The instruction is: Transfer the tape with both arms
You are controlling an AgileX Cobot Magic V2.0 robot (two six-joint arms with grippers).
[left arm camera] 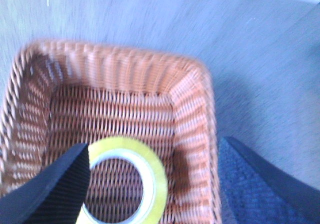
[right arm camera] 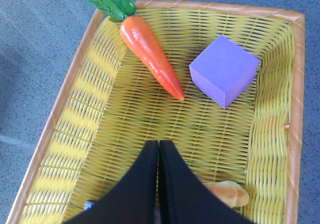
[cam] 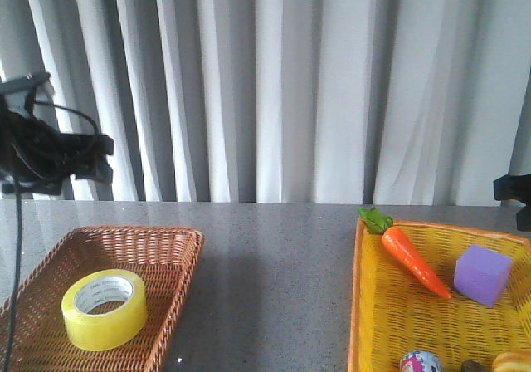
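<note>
The yellow tape roll (cam: 104, 310) lies flat in the brown wicker basket (cam: 170, 260) at the front left. My left arm (cam: 50, 152) hangs high above the basket's far left. In the left wrist view my left gripper (left arm camera: 154, 144) is open and empty above the basket (left arm camera: 192, 109). One finger (left arm camera: 55, 189) overlaps the tape (left arm camera: 156, 176) in that view, and the other finger (left arm camera: 260, 184) is over the table outside the basket's rim. My right gripper (right arm camera: 158, 143) is shut and empty above the yellow basket (right arm camera: 75, 119). Only a bit of the right arm (cam: 514, 191) shows at the right edge.
The yellow basket (cam: 373, 305) at the front right holds a toy carrot (cam: 413, 260), a purple cube (cam: 482, 275), a small can (cam: 421, 361) and a bread-like piece (right arm camera: 227, 193). Grey table (cam: 274, 264) lies between the baskets. White curtains hang behind.
</note>
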